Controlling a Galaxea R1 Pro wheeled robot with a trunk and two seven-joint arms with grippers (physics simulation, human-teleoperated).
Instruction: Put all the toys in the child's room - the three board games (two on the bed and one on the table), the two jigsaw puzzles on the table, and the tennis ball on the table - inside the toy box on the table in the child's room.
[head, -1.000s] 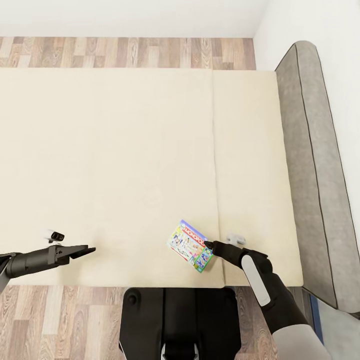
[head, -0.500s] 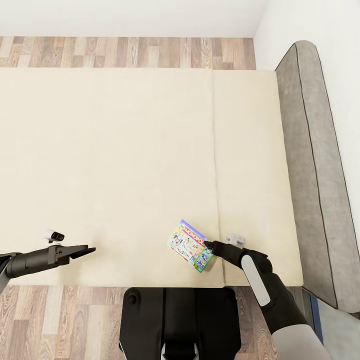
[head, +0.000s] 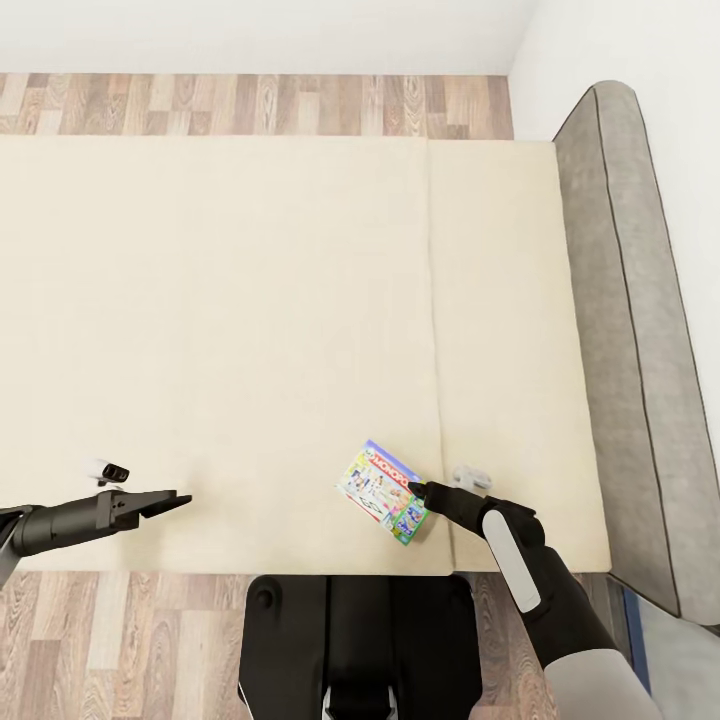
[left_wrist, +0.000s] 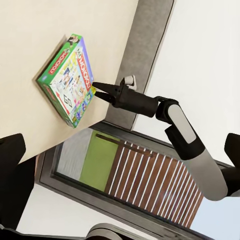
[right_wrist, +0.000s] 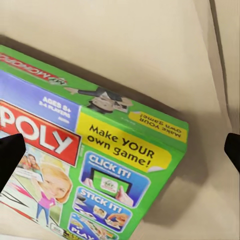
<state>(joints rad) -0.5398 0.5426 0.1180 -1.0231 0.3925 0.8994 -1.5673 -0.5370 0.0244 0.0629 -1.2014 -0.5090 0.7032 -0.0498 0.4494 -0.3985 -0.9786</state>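
Bed (head: 250, 330) was the reference – cream top, grey headboard (head: 630, 330) along its right side. Monopoly board game (head: 383, 492) lay flat near the bed's front edge. Right gripper (head: 420, 489) hovered over the carton's right edge, jaw gap unreadable. Left gripper (head: 172, 501) hovered over the bed's front-left, holding nothing – spread unclear.

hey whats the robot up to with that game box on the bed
The robot stands at the edge of the bed, its right tool at the corner of a Monopoly box that lies flat near the bed's edge. The right wrist view shows the fingers spread wide either side of the box, so nothing is gripped yet. The left tool hangs over bare bedding, off to the side.
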